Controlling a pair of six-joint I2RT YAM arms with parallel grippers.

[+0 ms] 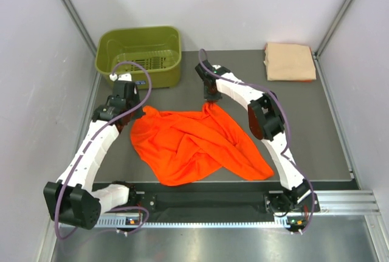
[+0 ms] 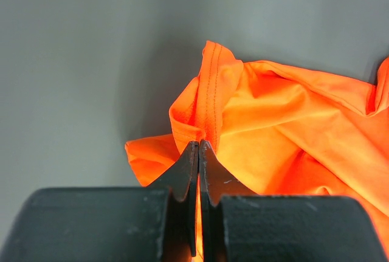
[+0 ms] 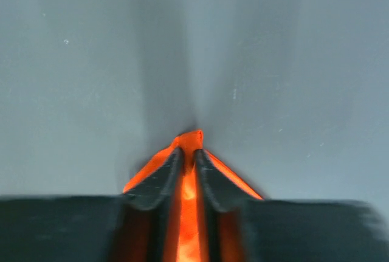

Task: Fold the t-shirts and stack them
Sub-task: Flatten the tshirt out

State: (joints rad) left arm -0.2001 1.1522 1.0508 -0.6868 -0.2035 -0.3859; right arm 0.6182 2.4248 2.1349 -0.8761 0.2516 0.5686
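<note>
The bright orange t-shirt [image 1: 194,143] lies crumpled in the middle of the grey table. My left gripper [image 1: 138,112] is shut on its far left edge; the left wrist view shows a hemmed fold [image 2: 213,92] pinched between the closed jaws [image 2: 199,145]. My right gripper [image 1: 211,102] is shut on the shirt's far right corner; the right wrist view shows orange cloth [image 3: 189,140] bunched between the fingers. The pale peach-tan t-shirt [image 1: 290,61] lies folded flat at the far right corner of the table.
An olive-green plastic basket [image 1: 140,55] stands at the far left, just behind my left gripper. White walls close in both sides. The arm bases and a metal rail [image 1: 243,204] run along the near edge.
</note>
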